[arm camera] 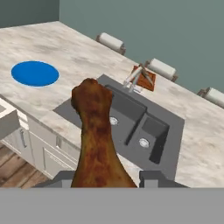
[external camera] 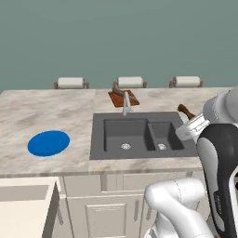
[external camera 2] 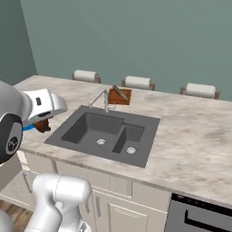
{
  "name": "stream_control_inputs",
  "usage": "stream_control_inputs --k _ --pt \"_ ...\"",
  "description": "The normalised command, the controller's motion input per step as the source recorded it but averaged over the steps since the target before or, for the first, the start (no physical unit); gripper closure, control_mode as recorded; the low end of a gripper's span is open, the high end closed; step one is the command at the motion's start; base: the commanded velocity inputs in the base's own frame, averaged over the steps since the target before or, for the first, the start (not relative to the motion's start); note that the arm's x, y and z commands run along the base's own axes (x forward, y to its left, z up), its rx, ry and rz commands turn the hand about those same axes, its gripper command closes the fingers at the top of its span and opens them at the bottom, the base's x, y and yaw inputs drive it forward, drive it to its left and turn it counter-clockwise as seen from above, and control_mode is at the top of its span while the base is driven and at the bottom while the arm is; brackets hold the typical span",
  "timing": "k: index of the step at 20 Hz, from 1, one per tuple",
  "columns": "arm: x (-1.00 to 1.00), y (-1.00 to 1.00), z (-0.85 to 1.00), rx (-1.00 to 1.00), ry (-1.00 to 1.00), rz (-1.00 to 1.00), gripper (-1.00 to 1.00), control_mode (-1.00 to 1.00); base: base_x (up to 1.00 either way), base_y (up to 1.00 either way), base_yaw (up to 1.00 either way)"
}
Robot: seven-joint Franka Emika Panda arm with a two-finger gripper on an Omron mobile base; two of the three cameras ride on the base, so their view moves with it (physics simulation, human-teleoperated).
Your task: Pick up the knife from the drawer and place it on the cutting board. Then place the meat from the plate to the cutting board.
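Nearest, in the hand view: end effector closed on the meat, a brown drumstick-like lump rising between the two dark fingertips, held aloft above the table's front edge by the sink. Lower left of the left base view: open drawer, pale inside. On the marble table, left of the sink: blue plate, bare. Behind the faucet: cutting board with the knife lying across it.
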Motion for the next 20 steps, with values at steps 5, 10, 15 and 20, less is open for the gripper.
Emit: stream_control_inputs --k 5,10,15,20 --pt "0.0 0.0 0.0 0.0 0.0 0.0 1.0 1.0 -0.32 -1.0 0.0" --pt "0.0 0.0 0.0 0.0 0.0 0.0 1.0 1.0 -0.32 -1.0 0.0" --pt "0.0 0.0 0.0 0.0 0.0 0.0 1.0 1.0 -0.6 -1.0 -0.13" --pt "0.0 0.0 0.0 0.0 0.0 0.0 1.0 1.0 -0.41 -1.0 -0.32"
